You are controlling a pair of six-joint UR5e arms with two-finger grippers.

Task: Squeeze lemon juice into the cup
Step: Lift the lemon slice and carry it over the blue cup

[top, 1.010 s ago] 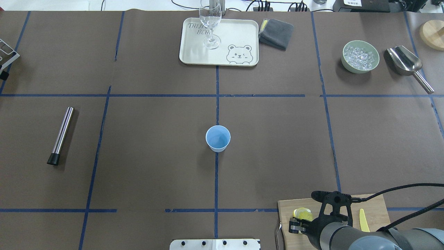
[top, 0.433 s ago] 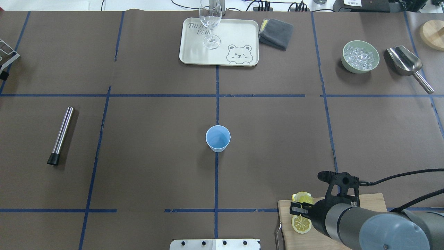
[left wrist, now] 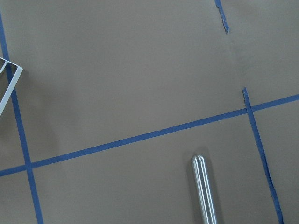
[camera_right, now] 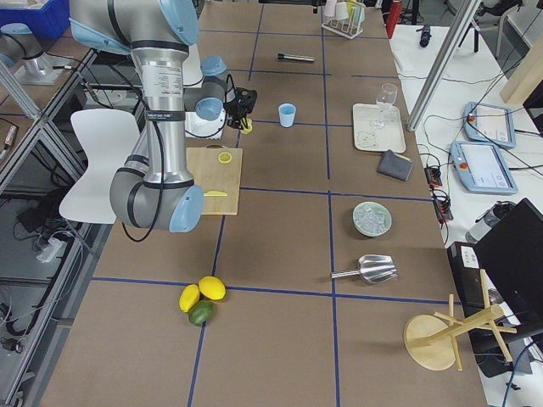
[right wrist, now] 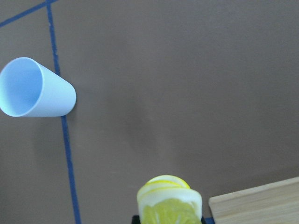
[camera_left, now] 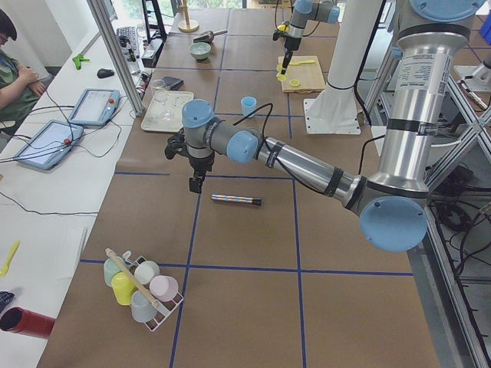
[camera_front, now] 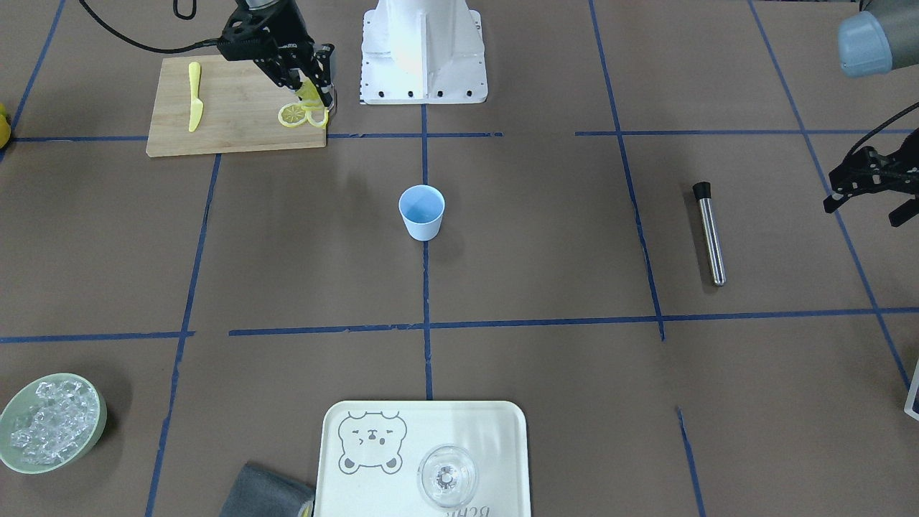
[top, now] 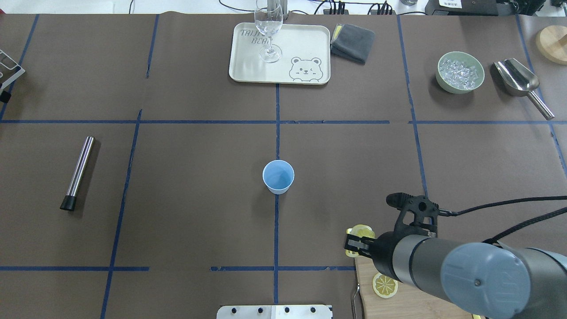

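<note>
Left gripper [camera_front: 865,185] hangs above bare table beyond steel rod [top: 78,172]; jaws wide open. Cup [top: 278,176] upright, table centre. Right gripper [top: 353,243] clamps lemon [top: 363,231] aloft, just off cutting board [top: 362,278] corner, well apart from cup; twin slice [top: 384,285] flat on board

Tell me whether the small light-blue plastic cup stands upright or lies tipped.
Upright: the light-blue plastic cup stands on its base, round mouth facing up in the overhead and front-facing views.
</note>
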